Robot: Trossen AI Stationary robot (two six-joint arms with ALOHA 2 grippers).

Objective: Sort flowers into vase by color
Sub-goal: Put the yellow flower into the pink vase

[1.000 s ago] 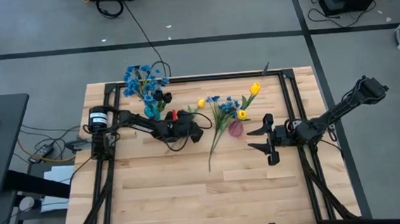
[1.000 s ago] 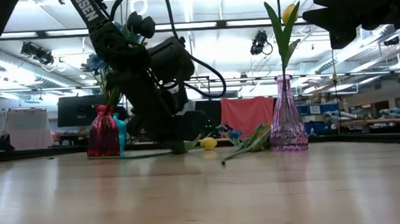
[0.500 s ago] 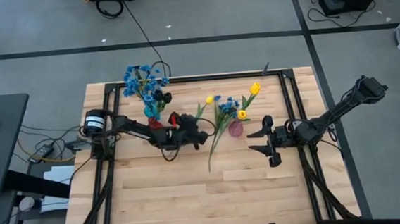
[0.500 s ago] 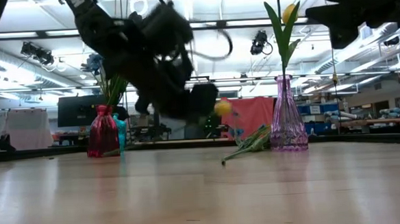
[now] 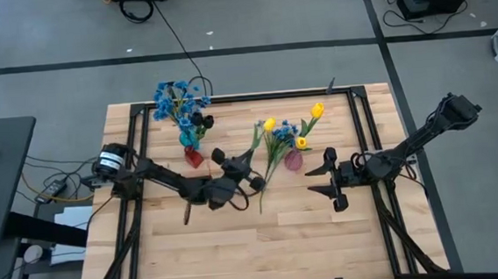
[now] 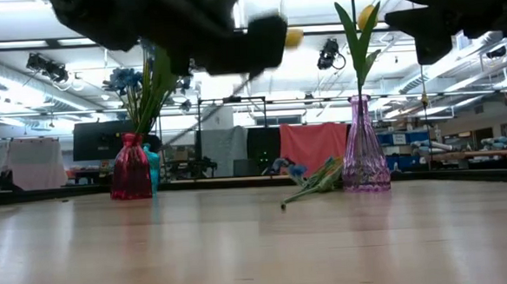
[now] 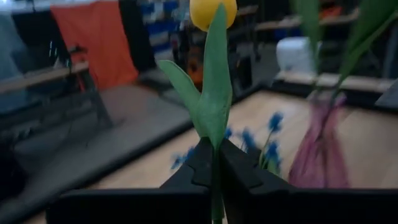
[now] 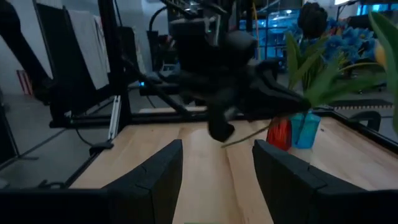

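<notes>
While the left gripper (image 7: 214, 163) is clamping the stem of a yellow tulip (image 7: 212, 10) and holding it slanted above the table (image 5: 238, 237), it should be carrying the bloom level toward the purple vase (image 5: 293, 160) just beyond it (where yellow tulips already stand). The right gripper (image 5: 326, 178) is waiting with its jaws apart, past that vase. The left wrist view is cutting off the lifted stem's lower end.
</notes>
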